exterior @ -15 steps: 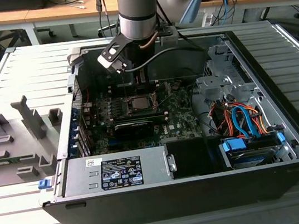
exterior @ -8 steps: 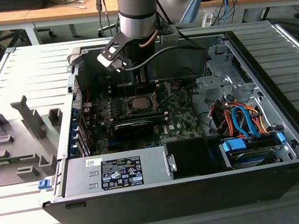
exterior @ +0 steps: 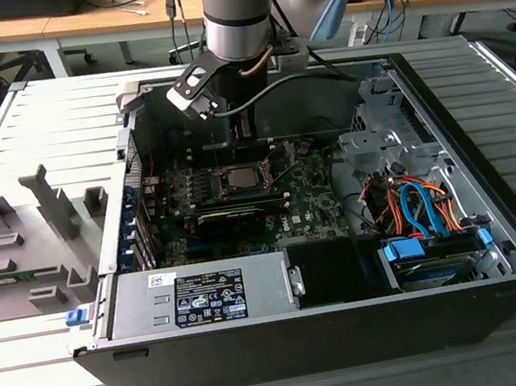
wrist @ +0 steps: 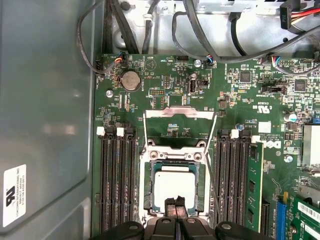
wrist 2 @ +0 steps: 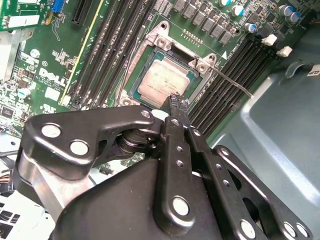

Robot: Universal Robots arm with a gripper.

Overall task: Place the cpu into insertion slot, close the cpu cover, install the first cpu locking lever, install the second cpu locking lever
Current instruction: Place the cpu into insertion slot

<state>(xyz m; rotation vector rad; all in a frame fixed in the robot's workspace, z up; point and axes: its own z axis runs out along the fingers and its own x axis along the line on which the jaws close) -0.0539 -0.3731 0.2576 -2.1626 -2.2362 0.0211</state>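
End effector — tips together — hides part of the cpu.

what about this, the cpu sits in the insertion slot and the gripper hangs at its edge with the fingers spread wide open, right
Not quite: the fingers are not spread. In the first wrist view the gripper has its fingertips pressed together, with nothing between them. The rest holds: the cpu sits in the insertion slot, and the gripper is at the cpu's edge.

The claw hides one cpu edge (insertion slot rim too).
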